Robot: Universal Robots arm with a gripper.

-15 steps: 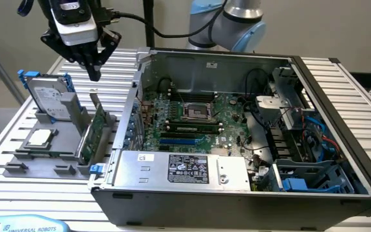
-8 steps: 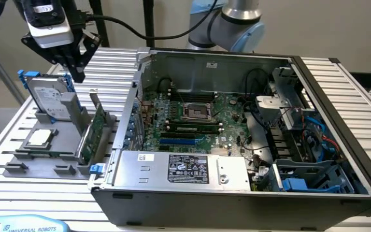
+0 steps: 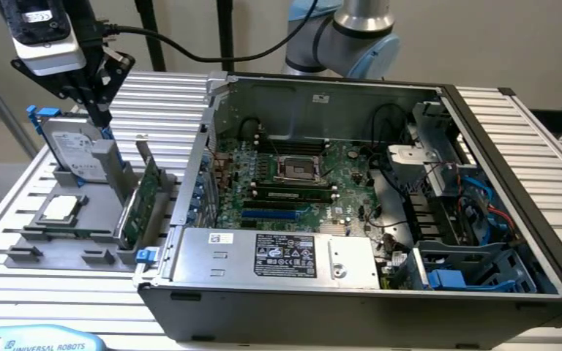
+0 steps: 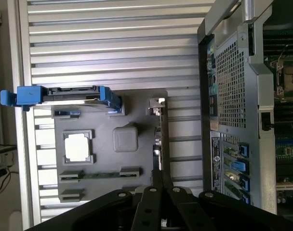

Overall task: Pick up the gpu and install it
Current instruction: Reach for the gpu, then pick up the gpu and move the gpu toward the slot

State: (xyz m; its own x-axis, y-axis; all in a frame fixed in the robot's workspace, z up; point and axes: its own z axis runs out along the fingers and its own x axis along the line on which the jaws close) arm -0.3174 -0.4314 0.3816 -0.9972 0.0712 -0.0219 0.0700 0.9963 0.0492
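The gripper (image 3: 99,117) hung at the upper left of the exterior view, pressed together with nothing between its jaws. The wrist view showed its two black fingertips (image 4: 156,175) touching. A grey camera box (image 3: 49,36) sat on the wrist just above it. Off to one side of the gripper the hard drive (image 3: 70,150) stood upright on blue rails at the far end of the grey holder (image 3: 66,254).

The graphics card (image 3: 143,199) was not held. It stood on its long edge in a slot of the holder, left of centre in the exterior view, just beside the open computer case (image 3: 359,307). It looked thin and flat, with its green circuit-board face showing and a silver bracket (image 3: 143,150) rising at its far end. In the wrist view the graphics card (image 4: 157,142) appeared edge-on as a narrow strip in line with the fingertips.

The processor chip (image 3: 59,208), silver and square, lay flat in the holder to the left of the card.

Writing: "UNIVERSAL ROBOTS" was readable on the light-blue cover (image 3: 37,342) at the lower left corner. The power supply (image 3: 281,256) inside the case carried a black-and-white label, its print too small to read. The hard drive's white label was also unreadable.
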